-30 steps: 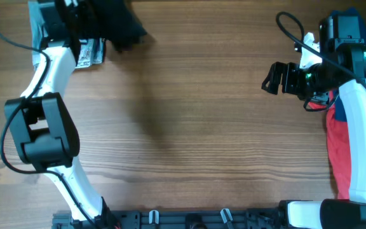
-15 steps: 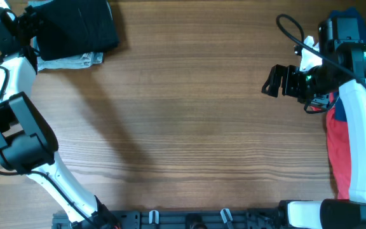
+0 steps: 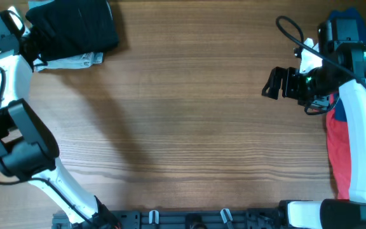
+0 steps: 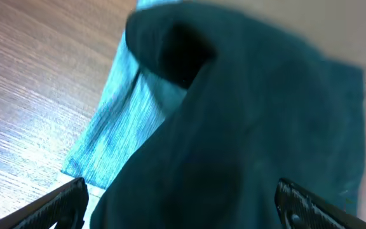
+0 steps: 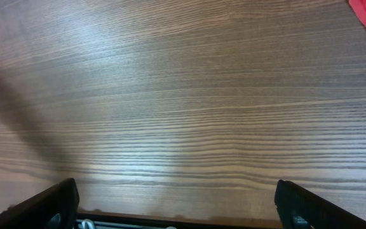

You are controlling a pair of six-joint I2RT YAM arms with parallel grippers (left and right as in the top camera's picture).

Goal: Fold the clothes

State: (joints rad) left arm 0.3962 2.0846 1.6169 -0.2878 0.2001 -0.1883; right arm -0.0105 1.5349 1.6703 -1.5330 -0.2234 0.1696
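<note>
The black garment [image 3: 75, 28] lies folded into a rough rectangle at the far left corner of the surface [image 3: 189, 127]. It rests on top of light-blue denim [image 3: 84, 60], which peeks out along its near edge. In the left wrist view the black garment [image 4: 253, 127] fills most of the frame, and a strip of the light-blue denim [image 4: 122, 130] shows to its left.

A second ago the black cloth was bunched further right, with the left arm reaching across the pile. Half a second ago it already lay flat where it is now, and it has not shifted since. Over that half second the whole left arm has shifted slightly.

The left arm [image 3: 18, 137] rises from the near edge and bends at its dark elbow. Its white link runs up to the far left corner, and the left gripper [image 3: 32, 41] points right at the garment's left edge. Its jaws stand wide apart, one fingertip in each lower corner of the wrist view and the cloth below them, gripping nothing. Whether they touch the cloth cannot be told.

The right arm [image 3: 361, 127] has not changed. The right gripper [image 3: 271, 81] hovers over bare wood, jaws spread and empty, with a red garment [image 3: 335, 149] beneath the arm at the right edge.
</note>
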